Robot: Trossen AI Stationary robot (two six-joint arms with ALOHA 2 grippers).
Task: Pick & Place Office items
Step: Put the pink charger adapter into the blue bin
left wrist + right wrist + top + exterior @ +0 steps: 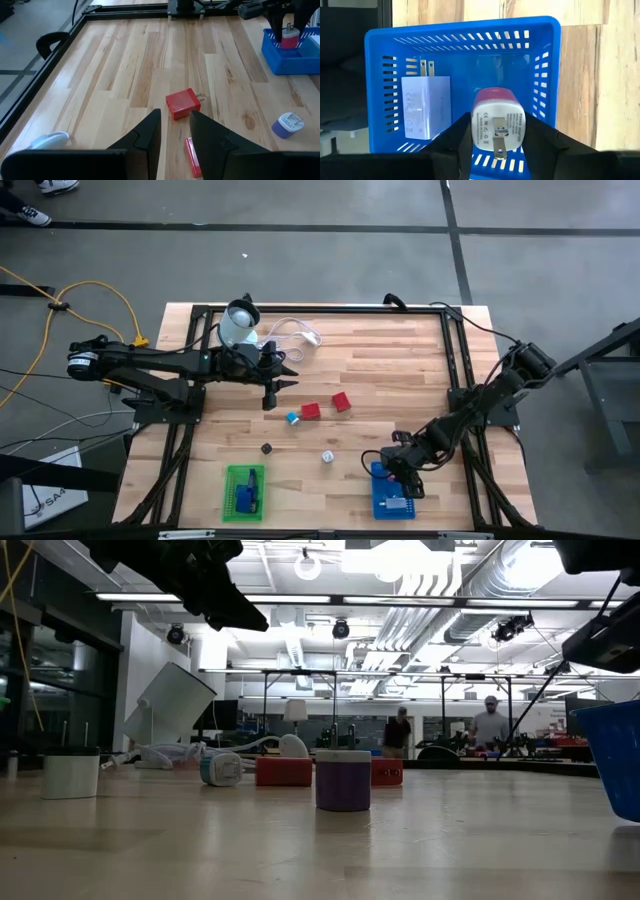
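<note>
My right gripper (497, 131) is shut on a pink-and-white plug charger (496, 117) over the blue basket (390, 498) near the table's front right. A white charger (425, 107) lies flat on that basket's floor. My left gripper (269, 398) hangs part open and holding nothing above the table's middle left. Just beyond it two red blocks (311, 411) (342, 401) rest flat on the wood. A blue-and-white piece (293, 418), a small black piece (267, 448) and a round white-and-purple piece (328, 456) also sit on the table. My right gripper pinches the charger's two opposite sides (476, 125) between its two fingers. The fingers slant down from above. The charger's white pronged face (497, 131) is turned up toward the wrist. It hangs clear of the blue basket's floor, within the rim.
A green basket (245, 492) holding a blue item stands at the front left. A coiled white cable (295, 332) and a white lamp lie at the far left. A black frame (452, 350) borders the table. Bare wood lies between the two baskets.
</note>
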